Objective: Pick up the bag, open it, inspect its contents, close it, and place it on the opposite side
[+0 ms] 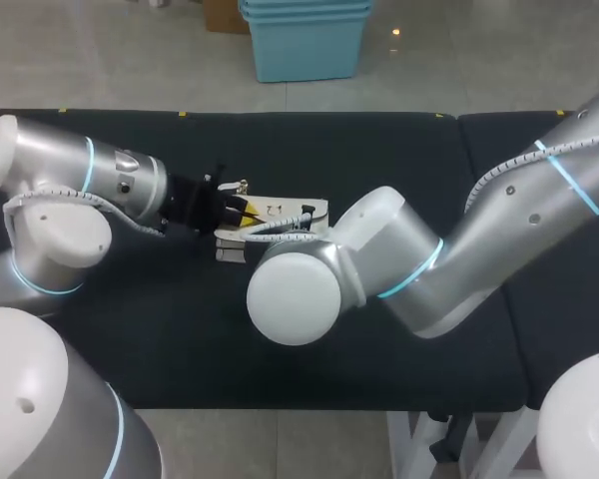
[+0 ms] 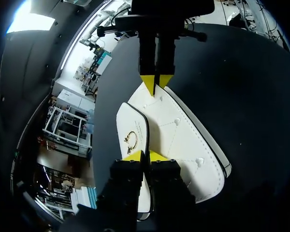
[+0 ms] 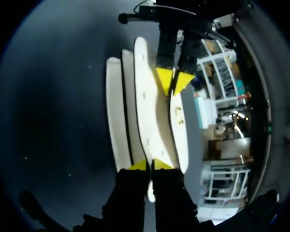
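While the white bag (image 1: 288, 212) lay near the middle of the black table (image 1: 379, 150), a gripper held it at each end. The left gripper (image 2: 145, 155) had its yellow tips almost together, pinched on a thin edge at the end toward the table's left side. The right gripper (image 3: 149, 165) was clamped just as narrowly on a white panel at the end toward the table's right side.
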### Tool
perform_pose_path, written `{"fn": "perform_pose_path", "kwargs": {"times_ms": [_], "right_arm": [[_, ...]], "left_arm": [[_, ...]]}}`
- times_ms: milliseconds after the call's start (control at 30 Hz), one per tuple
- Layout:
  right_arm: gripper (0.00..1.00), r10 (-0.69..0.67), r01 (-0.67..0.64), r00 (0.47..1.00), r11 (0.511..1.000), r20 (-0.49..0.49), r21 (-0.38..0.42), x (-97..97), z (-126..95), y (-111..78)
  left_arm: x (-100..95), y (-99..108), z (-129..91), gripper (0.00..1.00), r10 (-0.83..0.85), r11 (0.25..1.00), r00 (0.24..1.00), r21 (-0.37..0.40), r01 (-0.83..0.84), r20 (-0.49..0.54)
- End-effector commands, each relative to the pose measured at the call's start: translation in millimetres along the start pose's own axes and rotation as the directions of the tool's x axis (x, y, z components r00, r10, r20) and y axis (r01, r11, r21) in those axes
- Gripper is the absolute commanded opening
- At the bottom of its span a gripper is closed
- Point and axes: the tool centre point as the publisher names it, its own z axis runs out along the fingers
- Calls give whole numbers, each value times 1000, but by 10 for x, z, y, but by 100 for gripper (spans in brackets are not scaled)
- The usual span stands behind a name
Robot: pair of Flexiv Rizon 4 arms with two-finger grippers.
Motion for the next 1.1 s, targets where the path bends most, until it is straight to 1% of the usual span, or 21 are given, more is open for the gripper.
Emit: {"fn": "perform_pose_path", "kwargs": {"times_ms": [33, 267, 400, 667, 900, 1000, 1100], "right_arm": [[0, 1, -1, 1000, 1000, 3, 1, 24, 23, 7], [0, 1, -1, 1000, 1000, 3, 1, 24, 23, 7], [0, 1, -1, 1000, 1000, 3, 1, 24, 23, 7], [0, 1, -1, 1000, 1000, 3, 1, 24, 23, 7], [0, 1, -1, 1000, 1000, 3, 1, 24, 23, 7], [0, 1, -1, 1000, 1000, 3, 1, 24, 23, 7], [0, 1, -1, 1000, 1000, 3, 1, 24, 23, 7]], "left_arm": [[78, -7, -5, 0, 22, 1000, 998, 8, -23, 57], [99, 52, 3, 0, 58, 998, 997, -14, -58, 42], [104, 92, 3, 0, 63, 998, 996, -26, -62, 57], [8, 162, 55, 0, 67, 996, 996, -70, -62, 63], [-15, 108, 147, 0, 80, 996, 995, -52, -77, 52], [-12, 107, 139, 0, 83, 995, 995, -50, -81, 50], [10, 152, 91, 0, 74, 996, 996, -61, -71, 54]]}}
